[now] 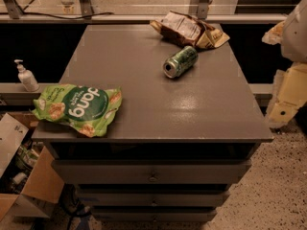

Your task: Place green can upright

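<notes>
The green can (180, 61) lies on its side on the grey cabinet top (144, 104), towards the back right. Its silver top faces the front left. It is dark green with pale markings. My gripper (284, 102) shows as pale white and yellowish parts at the right edge of the camera view. It is off the side of the cabinet, well to the right of the can and apart from it. It holds nothing that I can see.
A brown snack bag (189, 30) lies just behind the can at the back edge. A bright-green snack bag (79, 108) overhangs the front left corner. A soap dispenser (25, 75) stands on a ledge at left. Cardboard boxes (29, 186) sit on the floor at lower left.
</notes>
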Tool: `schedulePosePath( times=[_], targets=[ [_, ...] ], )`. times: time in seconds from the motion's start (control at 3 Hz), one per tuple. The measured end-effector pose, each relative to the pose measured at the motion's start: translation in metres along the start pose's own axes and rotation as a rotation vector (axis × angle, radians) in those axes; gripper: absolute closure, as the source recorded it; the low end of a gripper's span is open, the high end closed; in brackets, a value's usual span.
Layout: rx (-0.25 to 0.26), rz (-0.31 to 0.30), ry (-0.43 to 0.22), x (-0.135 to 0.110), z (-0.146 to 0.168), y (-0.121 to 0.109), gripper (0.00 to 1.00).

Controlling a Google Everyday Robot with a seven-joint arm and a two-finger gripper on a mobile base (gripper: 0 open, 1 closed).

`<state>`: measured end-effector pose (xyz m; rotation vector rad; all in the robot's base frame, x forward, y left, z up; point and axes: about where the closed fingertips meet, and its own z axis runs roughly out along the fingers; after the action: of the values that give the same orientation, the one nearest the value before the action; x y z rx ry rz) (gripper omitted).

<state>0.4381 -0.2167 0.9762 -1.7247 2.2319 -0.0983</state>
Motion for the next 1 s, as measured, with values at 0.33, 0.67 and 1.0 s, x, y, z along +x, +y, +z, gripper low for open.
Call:
schedulePosePath(
  times=[0.33,0.67,1.0],
  targets=[
    [0.003,-0.004,-0.009,-0.002,0.002,-0.003,0.00],
    [0.017,-0.039,-0.046,-0.013,0.021,-0.016,0.00],
    [0.047,-0.115,-0.116,-0.039,0.045,-0.036,0.00]
  ],
)
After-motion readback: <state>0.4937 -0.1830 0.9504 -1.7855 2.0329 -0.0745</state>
